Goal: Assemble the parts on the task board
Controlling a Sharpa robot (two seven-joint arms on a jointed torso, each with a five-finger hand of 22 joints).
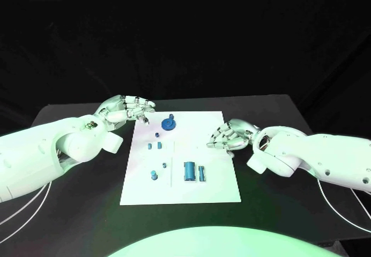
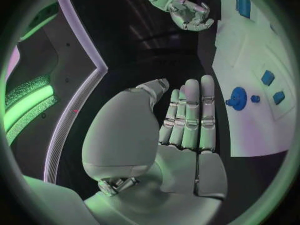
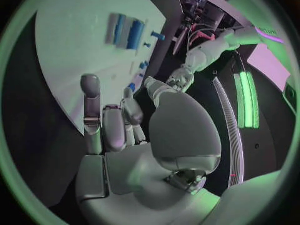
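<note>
The parts lie loose on the task board (image 1: 220, 193), the white plate in the middle of the black bench (image 1: 69, 115). At its far end sits a blue round part with a knob (image 1: 169, 125); nearer the middle are two small blue blocks (image 1: 155, 145); toward the near end lie a larger blue cylinder (image 1: 189, 171) with a thinner blue pin (image 1: 202, 173) just beside it, and a small blue peg (image 1: 154, 174) a little to their left. All look like small, rigid pieces, probably light and smooth, so they may slide or roll under a touch rather than deform. The cylinder and the pin would best be pinched across their width near the middle; the round part looks easiest taken by its rim or knob; the small blocks call for a fine fingertip pinch, and their shape is too small to read.

The left hand (image 1: 126, 110) hovers at the far left corner of the board, near the round part, fingers gently curled and apart, holding nothing; the left wrist view shows its fingers (image 2: 190, 117) stretched out and bare. The right hand (image 1: 228, 135) sits at the board's right edge, fingers loosely bent and spread, also holding nothing.
</note>
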